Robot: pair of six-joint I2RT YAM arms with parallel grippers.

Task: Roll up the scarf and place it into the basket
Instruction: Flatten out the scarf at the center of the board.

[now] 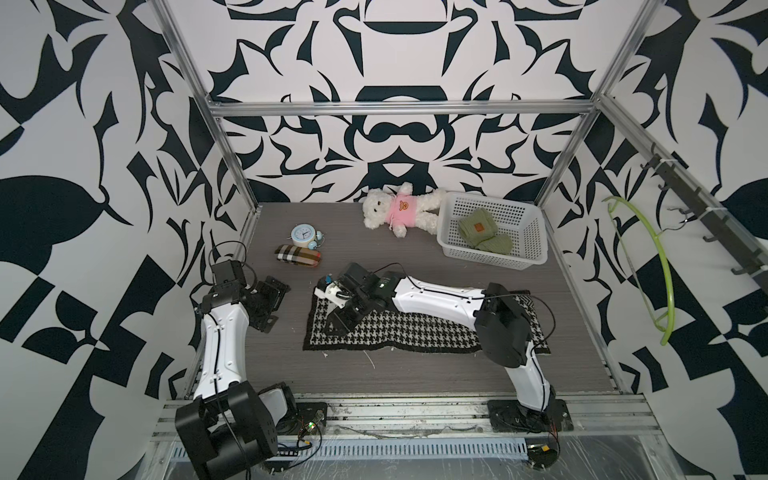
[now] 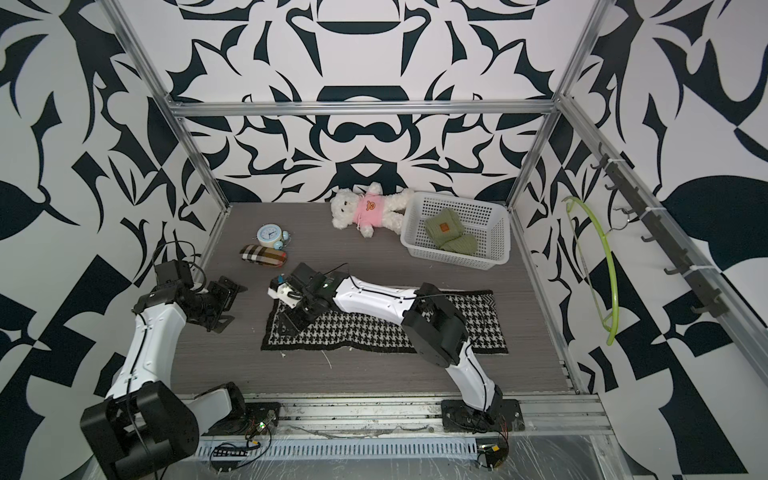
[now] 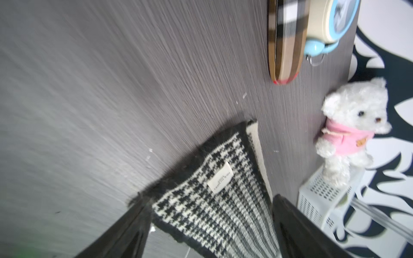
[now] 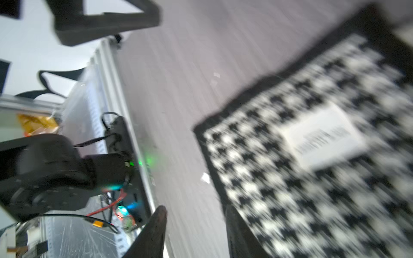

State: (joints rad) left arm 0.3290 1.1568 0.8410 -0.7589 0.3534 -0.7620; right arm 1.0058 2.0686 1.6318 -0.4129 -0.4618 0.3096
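Left gripper (image 1: 276,305) near the table's (image 1: 415,374) left edge, just off the scarf's left end. Fingers (image 3: 125,234) wide apart, nothing between them. Behind it, toward the far left corner: a blue alarm clock (image 1: 302,237) and a plaid pouch (image 1: 298,255), close together.

Scarf (image 1: 415,328), black-and-white houndstooth, flat and unrolled on the near half of the table. Long axis parallel to the near edge, from well left of the middle almost to the right edge. Right gripper (image 1: 343,320) low over its left end, arm stretched along the cloth from the right. Fingers (image 4: 156,230) apart, with bare table in the gap and the other finger over the cloth's border near the white label (image 4: 321,136); no grip visible. Nearer hand: the right, above that end, with the left just beside it. Probably a roll to start here and run rightward along the long axis.

Teddy bear (image 1: 399,212) at the far edge, legs just beside the basket. Basket (image 1: 490,254) in the far right corner, well apart from the scarf's left end, nearer its right end. Inside: olive-green knitwear (image 1: 478,228) covering much of the floor, so likely tight room for a loose roll. Green hanger (image 1: 660,266) on the right wall.
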